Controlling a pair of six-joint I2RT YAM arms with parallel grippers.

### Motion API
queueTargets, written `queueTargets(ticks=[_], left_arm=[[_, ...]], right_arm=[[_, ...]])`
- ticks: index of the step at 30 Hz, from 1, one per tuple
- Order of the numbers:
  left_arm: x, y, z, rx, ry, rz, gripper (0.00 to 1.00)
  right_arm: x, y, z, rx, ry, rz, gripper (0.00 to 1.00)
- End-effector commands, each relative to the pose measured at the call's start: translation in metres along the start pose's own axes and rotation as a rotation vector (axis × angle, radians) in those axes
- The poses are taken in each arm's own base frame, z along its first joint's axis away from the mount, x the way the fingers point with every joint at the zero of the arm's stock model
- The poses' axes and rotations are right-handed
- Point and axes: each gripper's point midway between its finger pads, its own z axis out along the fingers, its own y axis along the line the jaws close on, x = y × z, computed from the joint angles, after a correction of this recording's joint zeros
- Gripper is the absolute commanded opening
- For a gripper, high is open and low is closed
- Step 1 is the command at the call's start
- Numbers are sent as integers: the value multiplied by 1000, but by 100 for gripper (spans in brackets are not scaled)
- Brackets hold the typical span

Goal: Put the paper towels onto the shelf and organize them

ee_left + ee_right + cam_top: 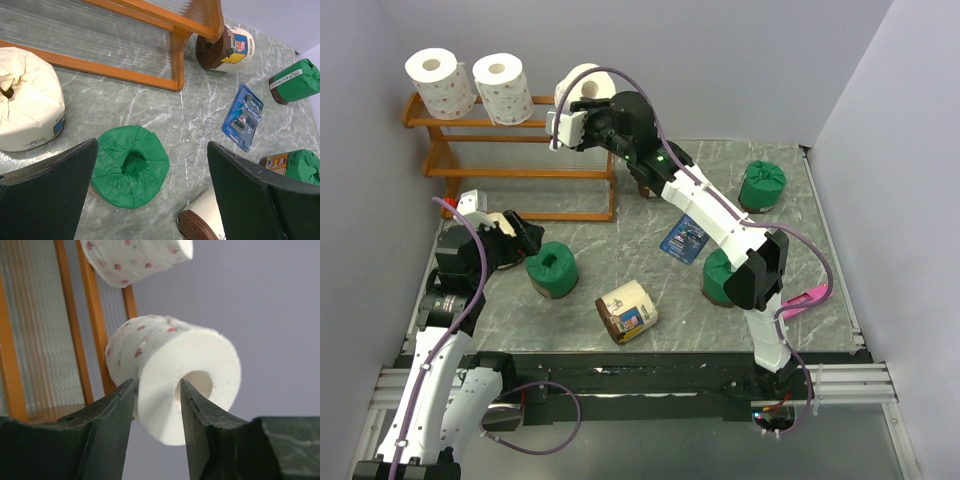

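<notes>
The bare rolls (440, 80) are white with faint pink-red dots, the shelf (520, 172) orange-brown wood, the wrapped rolls (552, 270) green, another roll (627, 312) cream and brown with a blue picture label, the packet (684, 240) dark blue, the table (620, 250) grey-green marble.

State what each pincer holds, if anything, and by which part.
The right pincer grips a bare white roll by its wall: one finger in the core hole, the other outside. The left pincer is open and holds nothing.

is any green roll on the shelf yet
No, the shelf holds only white rolls; the green rolls sit on the table.
</notes>
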Motion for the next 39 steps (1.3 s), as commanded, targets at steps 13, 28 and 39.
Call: queueTargets(ticks=[13, 28, 39], left_arm=[[-10, -5, -3, 13, -38, 6, 96], [-9, -2, 0, -3, -36, 0, 96], [-10, 2, 5, -32, -18, -1, 96]], right_arm=[[-23, -48, -7, 151, -69, -28, 50], [-20, -62, -12, 171, -110, 115, 52], [-40, -66, -108, 206, -148, 519, 56]])
